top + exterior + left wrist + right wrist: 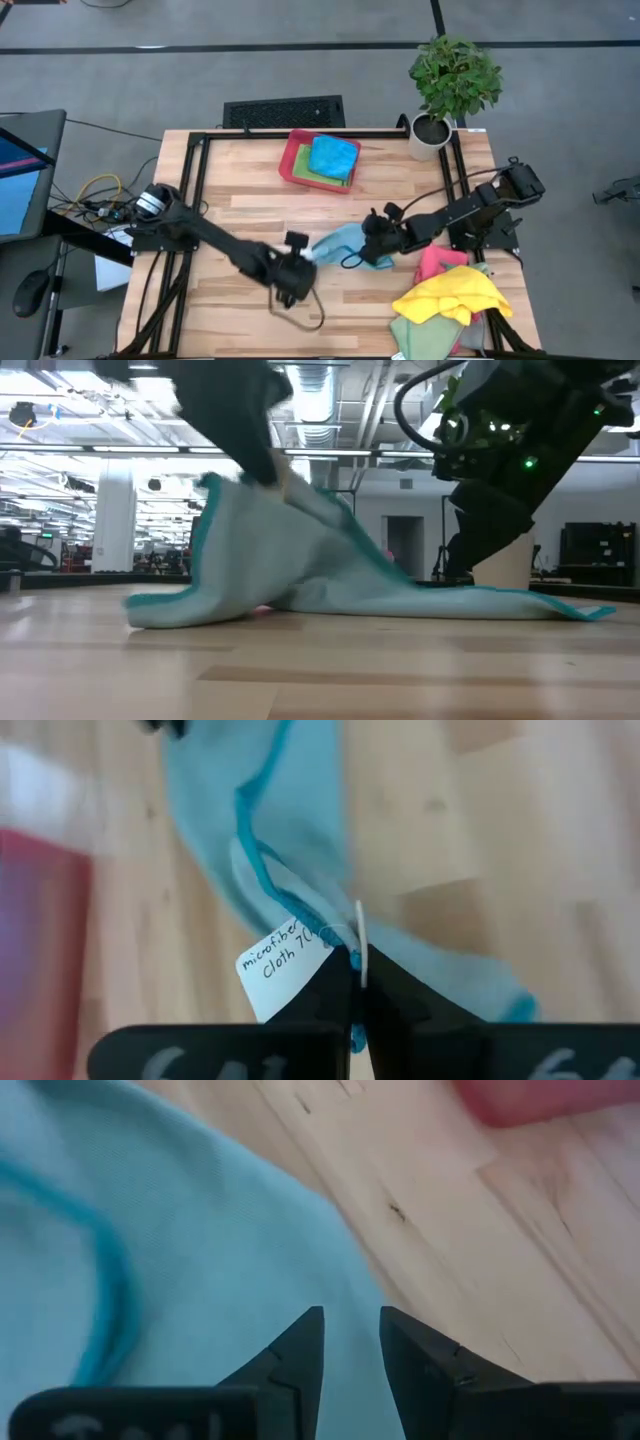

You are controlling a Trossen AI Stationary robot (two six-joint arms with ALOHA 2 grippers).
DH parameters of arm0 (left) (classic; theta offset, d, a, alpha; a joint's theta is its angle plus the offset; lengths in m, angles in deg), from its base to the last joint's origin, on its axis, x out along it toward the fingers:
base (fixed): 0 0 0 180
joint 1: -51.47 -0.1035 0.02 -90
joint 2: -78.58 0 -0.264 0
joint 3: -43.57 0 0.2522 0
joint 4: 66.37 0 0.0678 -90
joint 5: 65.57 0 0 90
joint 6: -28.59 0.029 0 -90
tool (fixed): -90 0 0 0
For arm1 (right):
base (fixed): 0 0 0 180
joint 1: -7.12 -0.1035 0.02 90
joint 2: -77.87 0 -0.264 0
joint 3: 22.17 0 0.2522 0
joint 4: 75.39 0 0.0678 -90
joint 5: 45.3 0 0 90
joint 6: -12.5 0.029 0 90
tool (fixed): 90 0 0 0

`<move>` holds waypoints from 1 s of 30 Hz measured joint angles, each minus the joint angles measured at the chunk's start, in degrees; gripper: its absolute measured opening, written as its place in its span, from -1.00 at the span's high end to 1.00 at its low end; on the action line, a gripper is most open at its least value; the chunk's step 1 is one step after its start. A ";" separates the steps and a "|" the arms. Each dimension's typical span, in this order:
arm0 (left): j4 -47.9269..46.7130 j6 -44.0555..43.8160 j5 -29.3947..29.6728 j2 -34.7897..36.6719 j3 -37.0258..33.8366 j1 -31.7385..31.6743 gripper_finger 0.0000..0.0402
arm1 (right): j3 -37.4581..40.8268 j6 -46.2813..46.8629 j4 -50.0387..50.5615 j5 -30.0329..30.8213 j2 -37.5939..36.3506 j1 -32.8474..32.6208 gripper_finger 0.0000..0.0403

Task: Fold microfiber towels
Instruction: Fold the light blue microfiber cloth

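Two end effectors on light blue towel (340,243), left (357,982) pinching edge

grey floor (560,110) – potted plant (452,85) at table corner – exposed ceiling ducts (330,385).

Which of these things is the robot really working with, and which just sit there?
Job: light blue towel, pinched by left claw; right claw over it; towel heap; folded towels in the red tray.
Idle: potted plant.
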 joint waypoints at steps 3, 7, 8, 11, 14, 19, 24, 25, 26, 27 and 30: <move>-0.24 -2.25 -0.19 0.02 0.29 2.95 1.00 | -0.02 -0.28 -1.03 -0.13 0.00 0.50 0.37; -0.24 -5.65 -4.08 -0.07 0.29 5.57 1.00 | -0.02 -0.65 -0.86 -0.65 0.00 0.55 0.37; -0.20 -6.25 -5.59 -0.26 0.29 5.97 1.00 | -0.02 -0.83 -0.98 -1.08 0.00 0.52 0.37; 0.20 -8.91 -11.11 -0.46 -0.80 7.16 1.00 | -0.02 -0.87 -2.64 -1.68 0.00 0.36 0.37; 1.95 -11.27 -14.71 -0.48 -3.79 8.55 1.00 | -0.02 -0.87 -5.08 -1.68 0.00 -0.63 0.37; 1.96 -17.11 -12.84 -0.49 -7.91 11.67 0.88 | -0.02 -0.28 -6.34 -1.83 -0.02 -3.15 0.37; 0.30 -22.46 -11.76 -0.50 -8.43 14.96 0.58 | -0.02 0.16 -7.88 -2.27 -0.02 -6.27 0.37; 0.50 -23.20 -11.51 -0.50 -8.43 15.60 0.51 | -0.02 0.16 -8.30 -2.28 -0.02 -6.83 0.37; 0.84 -23.91 -11.47 -0.50 -8.43 16.28 0.44 | -0.02 0.16 -8.72 -2.27 -0.02 -7.26 0.37; 0.93 -24.77 -11.53 -0.50 -8.41 16.90 0.38 | -0.02 0.17 -9.17 -2.29 -0.02 -7.64 0.37; -0.57 -28.32 -11.47 -0.50 -8.41 18.83 0.21 | -0.02 0.17 -10.04 -2.85 -0.02 -8.54 0.37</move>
